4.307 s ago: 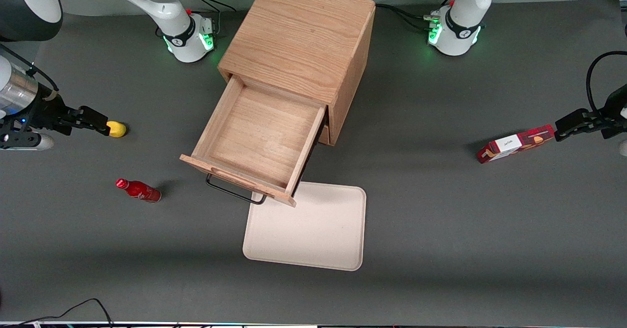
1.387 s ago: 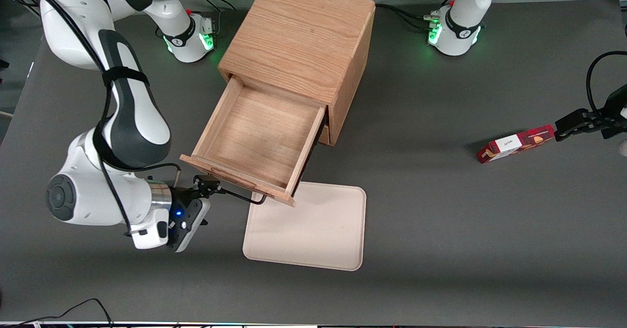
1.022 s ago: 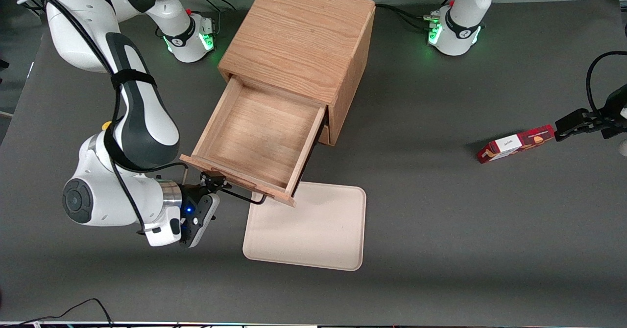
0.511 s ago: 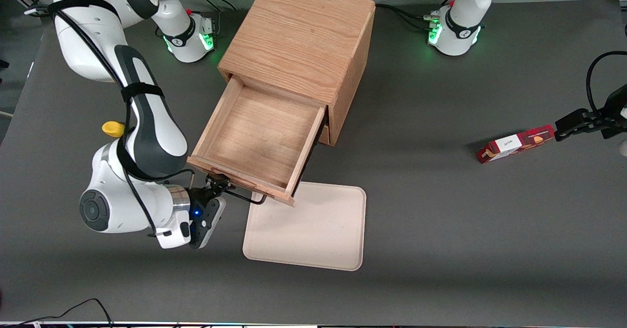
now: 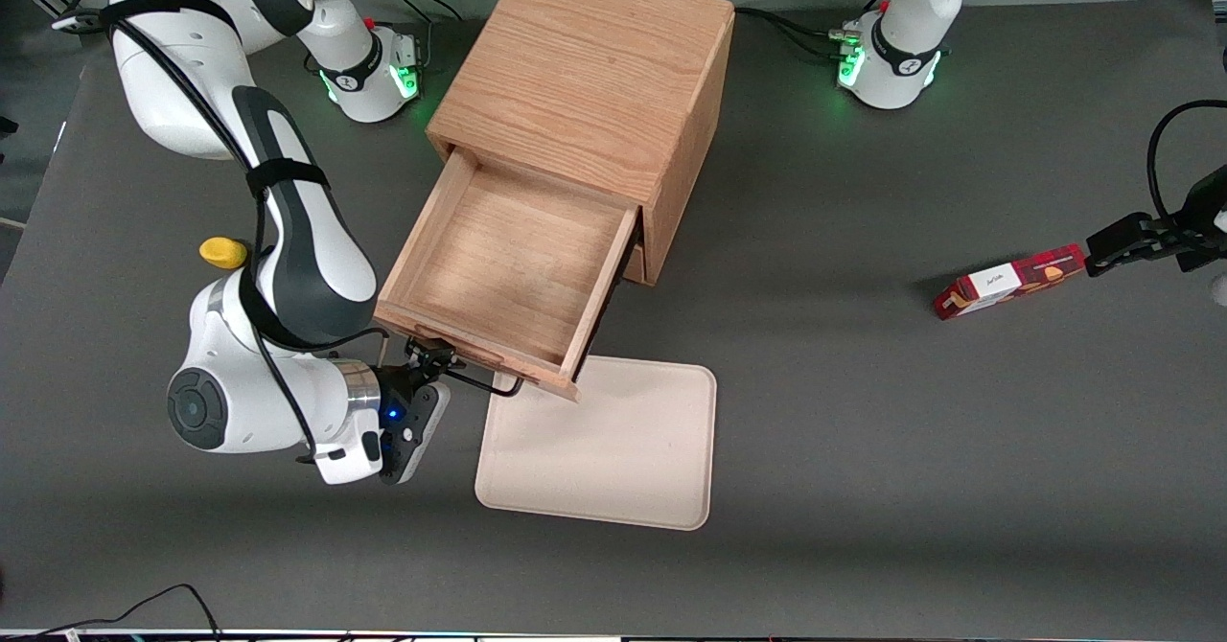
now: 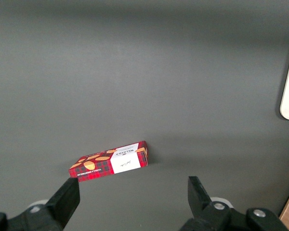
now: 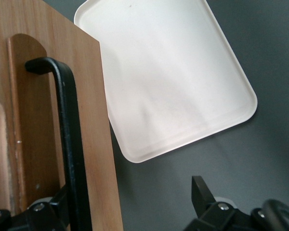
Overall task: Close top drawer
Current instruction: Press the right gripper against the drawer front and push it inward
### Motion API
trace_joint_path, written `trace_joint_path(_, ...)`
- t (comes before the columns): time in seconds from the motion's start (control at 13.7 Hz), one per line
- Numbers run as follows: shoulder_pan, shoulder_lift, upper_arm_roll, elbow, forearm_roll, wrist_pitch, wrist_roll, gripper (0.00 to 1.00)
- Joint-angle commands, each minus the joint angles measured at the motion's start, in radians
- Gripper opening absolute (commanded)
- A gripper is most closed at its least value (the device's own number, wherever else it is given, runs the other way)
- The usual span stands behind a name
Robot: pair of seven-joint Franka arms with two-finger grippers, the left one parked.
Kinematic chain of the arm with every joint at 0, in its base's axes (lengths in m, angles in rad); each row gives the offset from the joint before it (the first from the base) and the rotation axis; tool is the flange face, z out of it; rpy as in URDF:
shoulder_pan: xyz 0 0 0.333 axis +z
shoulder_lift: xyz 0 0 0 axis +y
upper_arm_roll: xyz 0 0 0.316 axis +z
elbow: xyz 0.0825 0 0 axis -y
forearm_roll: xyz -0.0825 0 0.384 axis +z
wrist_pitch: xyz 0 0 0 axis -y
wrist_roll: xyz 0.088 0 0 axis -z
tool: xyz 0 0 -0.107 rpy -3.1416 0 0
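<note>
The top drawer (image 5: 508, 259) is a shallow, empty oak tray pulled far out of the boxy wooden cabinet (image 5: 585, 67). Its thin black wire handle (image 5: 484, 385) is on the front panel, which faces the front camera. My right gripper (image 5: 433, 355) is at the handle's working-arm end, right against the drawer front. In the right wrist view the gripper (image 7: 130, 192) is open. One finger (image 7: 62, 199) is by the black handle (image 7: 70, 134) on the drawer front (image 7: 98, 144); the other finger (image 7: 202, 192) is over bare table. The lower drawer is hidden under the top one.
A cream tray (image 5: 599, 446) lies flat on the table in front of the drawer, partly under its front, and also shows in the right wrist view (image 7: 168, 72). A yellow object (image 5: 222, 252) lies beside the working arm. A red box (image 5: 1011, 281) lies toward the parked arm's end.
My gripper came in from the working arm's end to the drawer's handle. Over the last second the drawer front has slid a little way back toward the cabinet, the gripper following it.
</note>
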Motion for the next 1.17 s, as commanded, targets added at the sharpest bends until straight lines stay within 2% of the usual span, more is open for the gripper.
trace_joint_path(0.0, 0.018, -0.01, -0.005, -0.014, -0.016, -0.003, 0.018, 1.0)
trace_joint_path(0.22, 0.042, -0.026, -0.005, -0.037, -0.024, 0.001, 0.021, 1.0)
trace_joint_path(1.09, 0.096, -0.194, -0.003, -0.33, -0.029, 0.133, 0.064, 1.0)
